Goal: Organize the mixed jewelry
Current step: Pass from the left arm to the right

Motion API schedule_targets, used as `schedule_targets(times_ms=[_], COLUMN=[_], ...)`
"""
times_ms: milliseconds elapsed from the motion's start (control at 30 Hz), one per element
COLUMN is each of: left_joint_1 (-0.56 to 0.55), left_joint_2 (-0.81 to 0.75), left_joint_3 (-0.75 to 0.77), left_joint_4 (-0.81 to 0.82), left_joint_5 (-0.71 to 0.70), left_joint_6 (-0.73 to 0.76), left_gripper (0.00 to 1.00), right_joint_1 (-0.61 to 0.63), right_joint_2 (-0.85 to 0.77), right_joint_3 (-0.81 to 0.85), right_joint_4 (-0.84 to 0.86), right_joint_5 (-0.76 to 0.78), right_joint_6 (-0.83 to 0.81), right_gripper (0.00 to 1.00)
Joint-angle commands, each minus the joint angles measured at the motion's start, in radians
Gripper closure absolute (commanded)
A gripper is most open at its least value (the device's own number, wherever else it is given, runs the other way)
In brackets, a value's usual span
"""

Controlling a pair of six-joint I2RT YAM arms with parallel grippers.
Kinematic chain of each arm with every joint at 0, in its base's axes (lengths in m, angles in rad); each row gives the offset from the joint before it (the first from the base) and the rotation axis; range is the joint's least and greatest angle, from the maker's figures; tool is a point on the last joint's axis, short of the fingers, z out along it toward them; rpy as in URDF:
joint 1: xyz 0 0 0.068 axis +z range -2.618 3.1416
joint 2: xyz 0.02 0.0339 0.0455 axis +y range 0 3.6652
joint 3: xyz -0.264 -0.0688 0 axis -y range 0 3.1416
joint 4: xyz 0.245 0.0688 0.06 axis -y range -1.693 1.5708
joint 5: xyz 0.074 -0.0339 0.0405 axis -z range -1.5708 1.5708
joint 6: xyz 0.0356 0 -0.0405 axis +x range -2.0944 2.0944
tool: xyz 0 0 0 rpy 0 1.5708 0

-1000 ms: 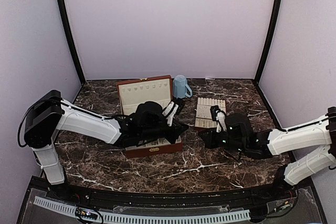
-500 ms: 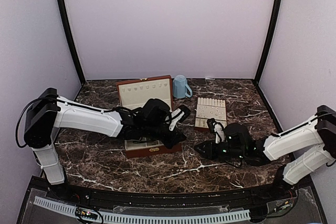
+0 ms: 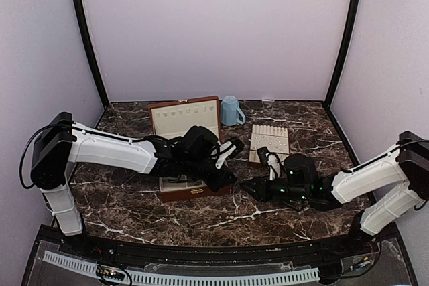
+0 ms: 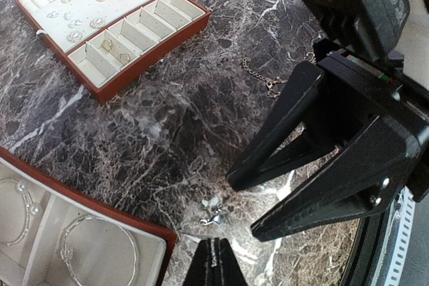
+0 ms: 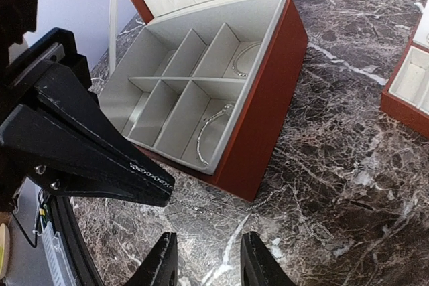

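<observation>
Above the counter (image 4: pixel 167 118) just off the box (image 4: pixel 155 238) corner, a tiny silvery jewelry piece (image 4: pixel 213 218) is held in the tips of your clenched left claw (image 4: pixel 214 264). The right claw (image 4: pixel 244 207), released and empty, faces it from 3 o'clock.

Top external: fixed high behind the arm bases, looking down over the table (image 3: pixel 221 216). Left wrist: close, facing the right gripper (image 4: pixel 244 207) and slotted tray (image 4: pixel 154 58). Right wrist: close, facing the box (image 5: pixel 268 98) and left gripper (image 5: pixel 161 189). All share the marble between box and tray.
</observation>
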State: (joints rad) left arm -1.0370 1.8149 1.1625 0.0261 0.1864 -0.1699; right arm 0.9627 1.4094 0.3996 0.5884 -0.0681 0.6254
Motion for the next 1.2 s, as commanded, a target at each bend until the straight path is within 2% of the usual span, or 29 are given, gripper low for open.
schedule_targets(times_ms=[0,700,1167], left_joint_1=[-0.004,-0.004,-0.004], left_joint_2=[-0.043,-0.06,-0.082], left_joint_3=[0.027,0.026,0.008], left_joint_4=[-0.018,-0.009,0.01], left_joint_5=[0.007,-0.004,-0.017], left_joint_6=[0.016,0.003,-0.041], left_gripper=[1.0,1.0,1.0], right_joint_1=[0.017,0.019,0.019], right_joint_2=[0.063,0.234,0.264], right_joint_3=[0.047,0.111,0.123], right_joint_4=[0.096,0.216,0.298], right_joint_5=[-0.027,0.007,0.058], right_joint_6=[-0.039,-0.105,-0.152], right_gripper=[0.66,0.71,0.83])
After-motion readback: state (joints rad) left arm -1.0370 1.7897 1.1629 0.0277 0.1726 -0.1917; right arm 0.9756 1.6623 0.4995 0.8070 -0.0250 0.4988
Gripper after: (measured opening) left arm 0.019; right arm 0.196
